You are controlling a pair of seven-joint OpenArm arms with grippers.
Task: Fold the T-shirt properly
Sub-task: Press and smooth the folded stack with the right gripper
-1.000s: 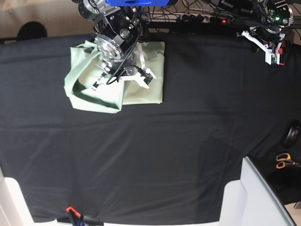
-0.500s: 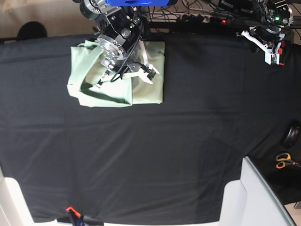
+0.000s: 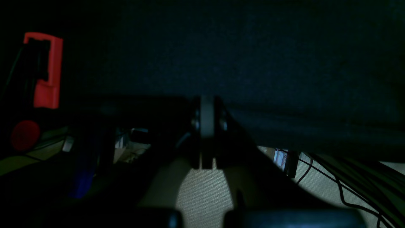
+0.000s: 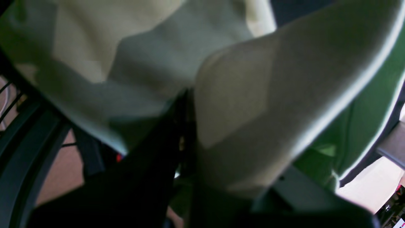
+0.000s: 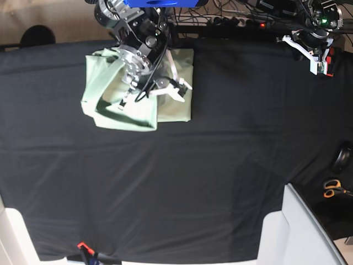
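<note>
The pale mint-green T-shirt (image 5: 175, 110) lies partly folded at the back left of the black table cloth (image 5: 182, 176). My right gripper (image 5: 144, 95) hovers over its middle, shut on a fold of the shirt that it holds raised off the left side. In the right wrist view the T-shirt (image 4: 234, 104) fills the frame and is pinched in the right gripper (image 4: 188, 104). My left gripper (image 5: 315, 58) hangs at the back right corner, far from the shirt. In the left wrist view the left gripper (image 3: 207, 126) is shut on nothing.
Orange-handled scissors (image 5: 332, 189) and a dark object (image 5: 343, 157) lie off the cloth's right edge. White panels (image 5: 300, 232) stand at the front right. Cables and a power strip (image 5: 242, 22) run along the back edge. A red clip (image 3: 46, 69) shows beside the left gripper.
My right gripper has carried the held fold only very slightly, so the lifted flap lies much where it was. The left arm has not moved.
</note>
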